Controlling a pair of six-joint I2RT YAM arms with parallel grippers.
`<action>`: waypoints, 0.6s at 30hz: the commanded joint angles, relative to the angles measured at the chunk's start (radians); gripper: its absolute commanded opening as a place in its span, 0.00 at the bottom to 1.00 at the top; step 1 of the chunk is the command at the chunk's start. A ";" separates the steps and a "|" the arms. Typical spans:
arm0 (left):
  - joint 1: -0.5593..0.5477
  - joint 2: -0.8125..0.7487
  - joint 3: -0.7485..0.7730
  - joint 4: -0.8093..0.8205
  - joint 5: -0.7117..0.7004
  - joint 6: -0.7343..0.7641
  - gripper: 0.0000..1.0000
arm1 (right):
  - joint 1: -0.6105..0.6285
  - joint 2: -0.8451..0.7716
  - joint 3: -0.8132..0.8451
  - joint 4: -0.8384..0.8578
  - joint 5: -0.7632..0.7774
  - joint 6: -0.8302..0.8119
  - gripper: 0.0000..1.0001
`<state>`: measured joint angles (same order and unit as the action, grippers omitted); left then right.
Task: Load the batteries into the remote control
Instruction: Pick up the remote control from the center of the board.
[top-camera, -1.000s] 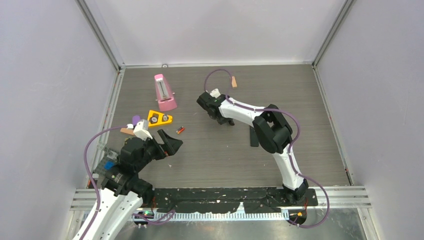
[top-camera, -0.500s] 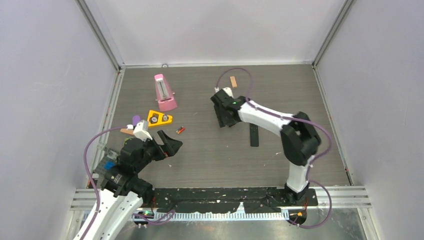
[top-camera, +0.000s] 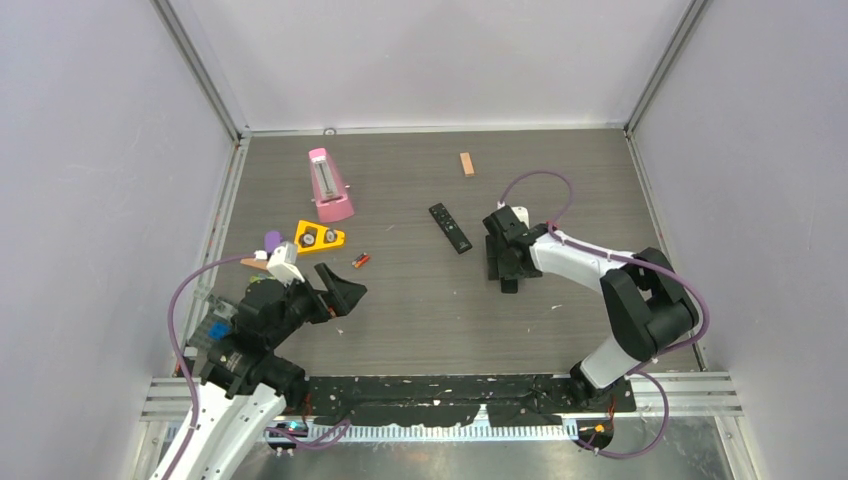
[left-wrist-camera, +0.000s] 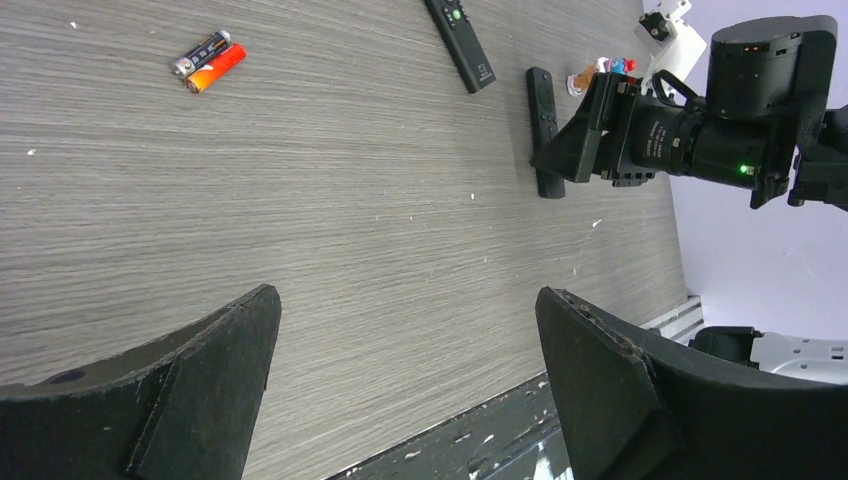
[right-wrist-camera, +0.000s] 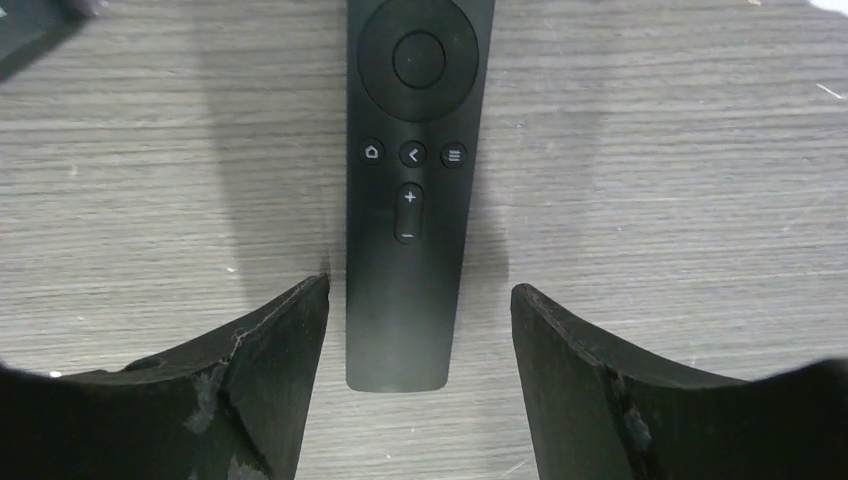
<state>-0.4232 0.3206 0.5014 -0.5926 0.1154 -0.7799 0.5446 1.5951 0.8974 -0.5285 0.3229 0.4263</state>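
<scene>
The remote control (right-wrist-camera: 415, 180) is a black bar with its buttons facing up. It lies flat on the table, its near end between my right gripper's (right-wrist-camera: 418, 290) open fingers, not touching them. In the top view the right gripper (top-camera: 506, 268) hovers over this remote (top-camera: 509, 285). Two batteries (top-camera: 361, 261), red and dark, lie side by side left of centre; they also show in the left wrist view (left-wrist-camera: 208, 60). My left gripper (top-camera: 345, 283) is open and empty, just near of the batteries. A second black bar (top-camera: 450, 227) lies between the batteries and the right gripper.
A pink upright object (top-camera: 328, 185) and a yellow wedge (top-camera: 320, 237) stand at the back left. A small purple piece (top-camera: 271, 240) lies by the yellow wedge. A tan block (top-camera: 466, 163) lies at the back. Walls enclose the table on three sides.
My right arm has swung right and nearer, from the back centre to the remote. The second black bar now lies uncovered where the gripper was. The left arm has not moved.
</scene>
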 joint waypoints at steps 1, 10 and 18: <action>-0.002 -0.015 -0.027 0.044 0.029 -0.010 1.00 | -0.016 -0.044 -0.034 0.106 -0.061 0.018 0.72; -0.002 -0.007 -0.041 0.062 0.044 -0.016 1.00 | -0.055 -0.022 -0.078 0.141 -0.128 0.045 0.43; -0.002 -0.010 -0.051 0.074 0.064 -0.015 1.00 | -0.065 -0.054 -0.131 0.230 -0.243 0.011 0.24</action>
<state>-0.4232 0.3119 0.4534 -0.5735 0.1509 -0.7990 0.4866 1.5570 0.8219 -0.3813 0.1856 0.4515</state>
